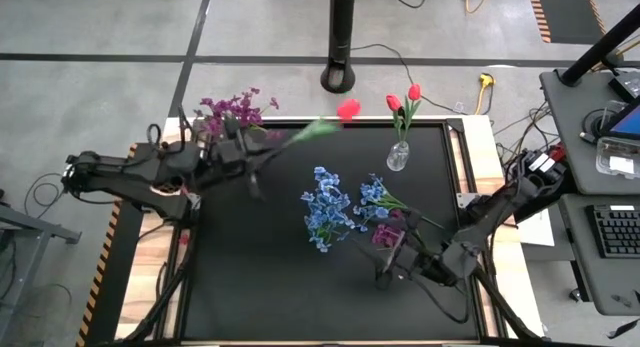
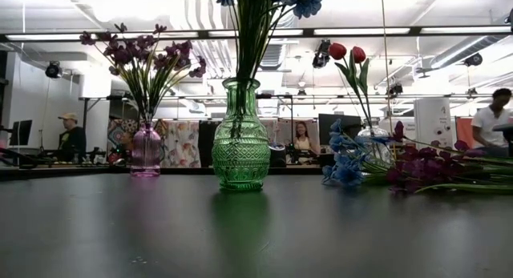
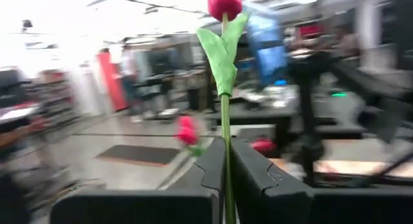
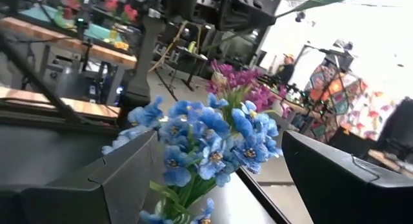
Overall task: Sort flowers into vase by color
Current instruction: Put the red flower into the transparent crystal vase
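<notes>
Above the table's far left, the left gripper (image 3: pixel 227 169) pinches a red tulip (image 1: pixel 347 109) by its stem, apparently well above the surface. Near the right front, the right gripper (image 1: pixel 392 265) stands spread wide short of a blue flower cluster (image 4: pixel 213 143) beside purple blossoms (image 1: pixel 388 230).

The table's (image 1: pixel 250 287) near-left area lies bare. Blue flowers (image 1: pixel 325 212) crowd its middle; a clear vase (image 1: pixel 398 155) stands by the far edge.
</notes>
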